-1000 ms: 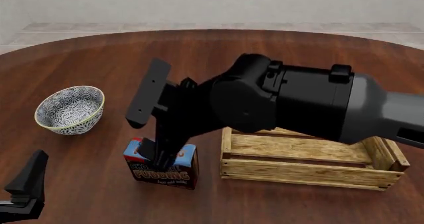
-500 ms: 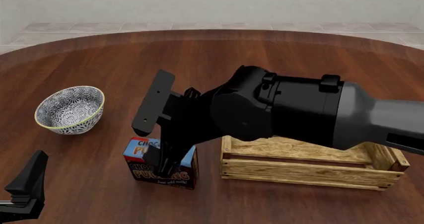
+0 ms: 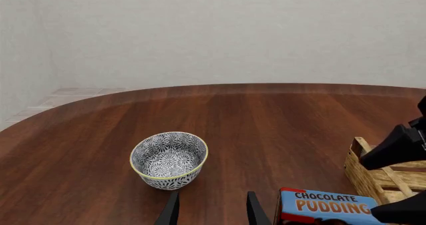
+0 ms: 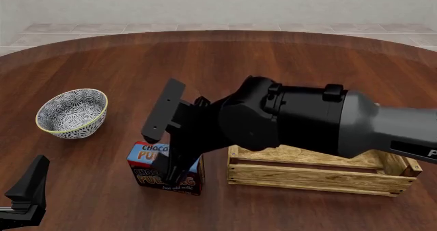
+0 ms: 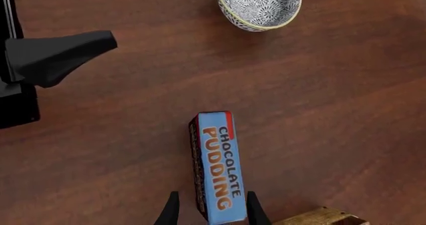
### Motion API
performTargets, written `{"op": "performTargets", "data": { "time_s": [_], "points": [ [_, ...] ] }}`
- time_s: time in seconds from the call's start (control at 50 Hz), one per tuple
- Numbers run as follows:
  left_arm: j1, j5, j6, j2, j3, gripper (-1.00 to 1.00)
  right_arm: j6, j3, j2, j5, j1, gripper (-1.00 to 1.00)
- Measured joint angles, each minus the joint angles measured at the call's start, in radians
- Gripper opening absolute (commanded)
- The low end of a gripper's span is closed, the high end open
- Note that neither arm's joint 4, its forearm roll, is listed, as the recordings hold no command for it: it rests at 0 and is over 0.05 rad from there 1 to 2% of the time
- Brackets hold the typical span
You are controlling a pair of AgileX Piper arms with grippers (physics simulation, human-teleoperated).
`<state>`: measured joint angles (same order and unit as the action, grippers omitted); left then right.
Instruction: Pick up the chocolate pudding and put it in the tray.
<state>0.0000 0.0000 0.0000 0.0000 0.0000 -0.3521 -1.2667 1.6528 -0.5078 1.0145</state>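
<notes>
The chocolate pudding (image 4: 145, 175) is a small blue-topped carton with a red edge, standing on the wooden table just left of the tray (image 4: 314, 180), a slatted light-wood crate. My right gripper (image 4: 171, 172) reaches down over the carton. In the right wrist view it (image 5: 211, 212) is open, with one finger on each side of the near end of the pudding (image 5: 218, 165). My left gripper (image 4: 27, 190) sits at the near left edge, and in its own view it (image 3: 211, 212) is open on nothing, with the pudding (image 3: 329, 207) off to one side.
A round blue-white patterned bowl (image 4: 71, 113) stands to the left, behind the pudding. The bowl (image 3: 168, 160) lies ahead of the left gripper. The right arm's bulky body hangs over the tray's left part. The tray's corner (image 5: 319, 217) is close beside the right fingers.
The right arm has sunk lower and shifted a little right, bringing its fingers down around the pudding. The left arm, bowl and tray have stayed put.
</notes>
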Motion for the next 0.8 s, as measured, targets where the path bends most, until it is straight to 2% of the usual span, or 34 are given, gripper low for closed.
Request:
{"op": "performTargets", "data": {
  "time_s": [0.8],
  "points": [
    [0.000, 0.000, 0.000, 0.000, 0.000, 1.00, -0.005, -0.014, 0.010, 0.002, -0.048, 1.00]
  ]
}}
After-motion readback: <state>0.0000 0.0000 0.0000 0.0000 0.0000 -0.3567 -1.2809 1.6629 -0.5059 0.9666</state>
